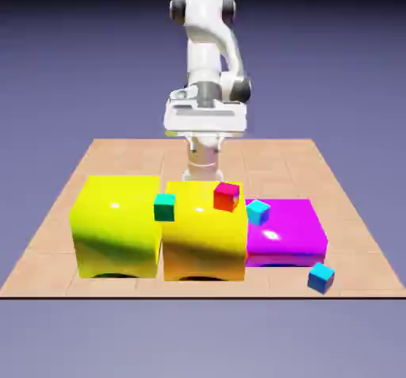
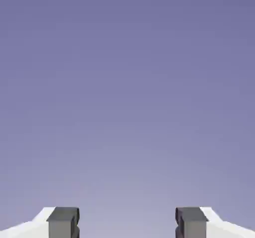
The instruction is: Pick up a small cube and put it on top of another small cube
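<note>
Up behind the blocks, the hand [image 2: 127, 224] is open and empty. Sky-blue cube [image 1: 320, 277] sits corner-forward on the worktop [image 1: 47, 242]; teal-green cube [image 1: 164, 206] rests square between two yellow blocks [image 1: 115, 222].

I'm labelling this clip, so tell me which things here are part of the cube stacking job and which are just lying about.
Part of the job:
sky-blue cube
teal-green cube
gripper, jaws open, nothing between them

Just lying about:
red cube
cyan cube
two big yellow blocks
magenta block

sky-blue cube [image 1: 320, 276], teal-green cube [image 1: 164, 207], red cube [image 1: 226, 196]
</note>
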### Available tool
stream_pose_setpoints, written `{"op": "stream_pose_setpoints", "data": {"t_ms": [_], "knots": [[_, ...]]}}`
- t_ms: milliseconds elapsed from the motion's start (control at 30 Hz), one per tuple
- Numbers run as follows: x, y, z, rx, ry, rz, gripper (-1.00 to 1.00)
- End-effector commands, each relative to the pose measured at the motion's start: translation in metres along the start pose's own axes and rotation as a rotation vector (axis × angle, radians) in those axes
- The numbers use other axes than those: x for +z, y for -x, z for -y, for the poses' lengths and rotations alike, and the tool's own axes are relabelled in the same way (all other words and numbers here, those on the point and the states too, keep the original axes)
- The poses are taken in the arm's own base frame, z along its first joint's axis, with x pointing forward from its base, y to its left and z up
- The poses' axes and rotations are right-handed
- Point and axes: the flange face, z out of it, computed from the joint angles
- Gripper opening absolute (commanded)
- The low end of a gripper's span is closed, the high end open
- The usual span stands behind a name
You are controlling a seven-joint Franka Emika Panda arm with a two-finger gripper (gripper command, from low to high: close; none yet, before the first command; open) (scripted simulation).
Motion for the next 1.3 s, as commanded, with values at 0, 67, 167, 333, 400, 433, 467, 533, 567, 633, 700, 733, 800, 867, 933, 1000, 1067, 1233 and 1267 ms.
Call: {"op": "stream_pose_setpoints", "data": {"t_ms": [0,67,167,333,400,433,467,533,567,633,700,733,800,867,933,1000,1067,1233,1267], "knots": [[0.012,0.011,0.007,-0.055,0.019,0.056,0.0],[0.028,0.025,0.021,-0.173,0.015,0.123,0.0],[0.05,0.02,0.025,-0.245,0.038,0.212,0.0],[0.086,0.014,0.03,-0.36,0.052,0.365,0.0],[0.101,0.013,0.032,-0.407,0.049,0.428,0.0],[0.108,0.013,0.033,-0.43,0.045,0.459,0.0],[0.115,0.013,0.034,-0.454,0.04,0.49,0.0],[0.13,0.013,0.036,-0.501,0.026,0.551,0.0],[0.137,0.014,0.037,-0.525,0.017,0.581,0.0],[0.152,0.016,0.039,-0.572,-0.006,0.64,0.0],[0.166,0.018,0.042,-0.619,-0.034,0.697,0.0],[0.173,0.019,0.043,-0.643,-0.05,0.725,0.0],[0.187,0.023,0.046,-0.691,-0.085,0.778,0.0],[0.201,0.027,0.048,-0.738,-0.126,0.828,0.0],[0.215,0.031,0.052,-0.786,-0.171,0.875,0.0],[0.228,0.036,0.055,-0.835,-0.221,0.918,0.0],[0.241,0.042,0.059,-0.883,-0.275,0.958,0.0],[0.271,0.058,0.07,-1.008,-0.429,1.039,0.0],[0.277,0.062,0.072,-1.033,-0.463,1.052,0.0]]}}
